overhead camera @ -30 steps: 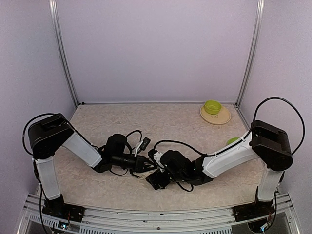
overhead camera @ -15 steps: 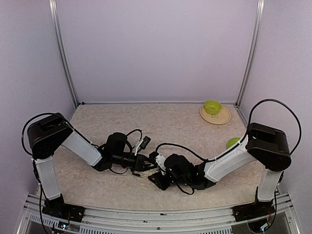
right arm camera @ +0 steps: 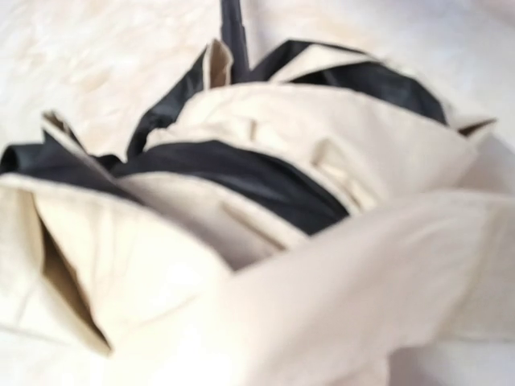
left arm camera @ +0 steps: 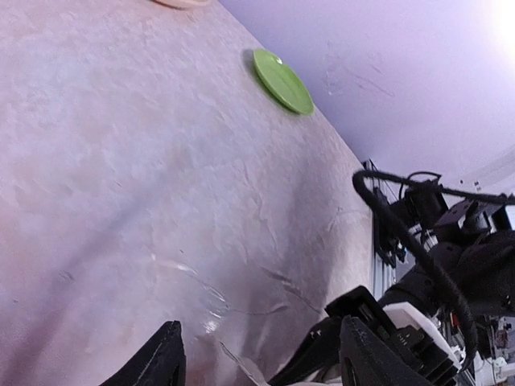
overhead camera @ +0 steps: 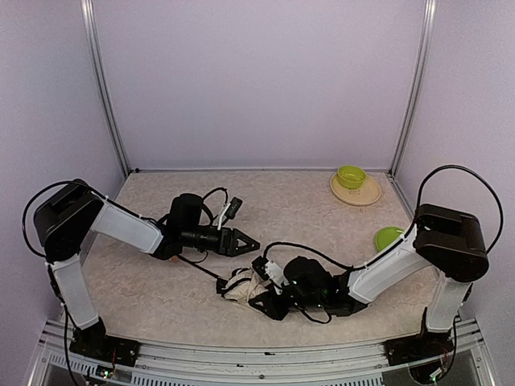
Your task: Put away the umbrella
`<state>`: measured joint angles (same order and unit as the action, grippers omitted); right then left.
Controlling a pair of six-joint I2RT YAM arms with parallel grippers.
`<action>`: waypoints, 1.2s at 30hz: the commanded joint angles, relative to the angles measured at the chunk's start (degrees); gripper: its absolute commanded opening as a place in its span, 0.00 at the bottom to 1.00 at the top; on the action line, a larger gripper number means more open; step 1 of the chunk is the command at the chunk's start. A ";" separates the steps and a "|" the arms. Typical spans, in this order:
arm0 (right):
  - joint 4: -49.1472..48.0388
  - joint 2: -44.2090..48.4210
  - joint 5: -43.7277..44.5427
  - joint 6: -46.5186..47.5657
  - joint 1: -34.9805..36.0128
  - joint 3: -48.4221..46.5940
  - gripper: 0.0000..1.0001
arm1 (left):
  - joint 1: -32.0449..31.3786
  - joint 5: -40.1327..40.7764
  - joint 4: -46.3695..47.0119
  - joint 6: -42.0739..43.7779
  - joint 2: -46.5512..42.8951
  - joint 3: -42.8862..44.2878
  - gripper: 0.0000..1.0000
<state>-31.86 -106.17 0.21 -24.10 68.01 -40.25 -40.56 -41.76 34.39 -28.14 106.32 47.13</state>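
The umbrella [overhead camera: 240, 286] lies collapsed near the table's front, a bundle of cream fabric with black lining. Its thin black shaft [overhead camera: 201, 269] runs out to the left. My left gripper [overhead camera: 251, 241] hovers behind the bundle and clear of it, open, with nothing between its fingertips [left arm camera: 169, 358]. My right gripper [overhead camera: 262, 299] presses into the bundle's right side. In the right wrist view the umbrella [right arm camera: 306, 137] fills the picture, its folds bunched up against the camera and hiding my fingers. The shaft [right arm camera: 233, 32] points away at the top.
A green bowl [overhead camera: 352, 176] sits on a beige plate [overhead camera: 358, 194] at the back right corner. A green dish [overhead camera: 389, 238] lies by the right arm's elbow and shows far off as the green dish [left arm camera: 282, 80]. Cables trail round both wrists.
My left gripper opened, let go of the umbrella and pulled up and back. My right gripper closed into the fabric and shifted slightly toward the front edge.
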 commanded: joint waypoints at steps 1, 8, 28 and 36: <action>6.64 0.71 -3.80 -0.41 0.46 4.17 0.05 | 3.25 2.87 -0.41 2.05 -7.42 0.79 0.64; 9.46 3.28 -10.67 5.19 -1.35 5.87 0.04 | -8.00 23.58 -20.43 29.09 -29.75 -2.45 0.60; 10.01 5.65 -20.89 7.65 -4.80 9.23 0.03 | -34.25 44.50 -23.95 69.26 -21.12 -7.94 0.99; 7.86 7.57 -20.57 5.94 -4.90 10.54 0.03 | -31.43 44.57 -28.54 68.69 -10.18 -5.18 0.93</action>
<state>-29.17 -98.59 -20.01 -16.82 63.55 -31.90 -73.73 2.26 9.21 39.57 92.47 39.62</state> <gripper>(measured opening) 0.397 0.971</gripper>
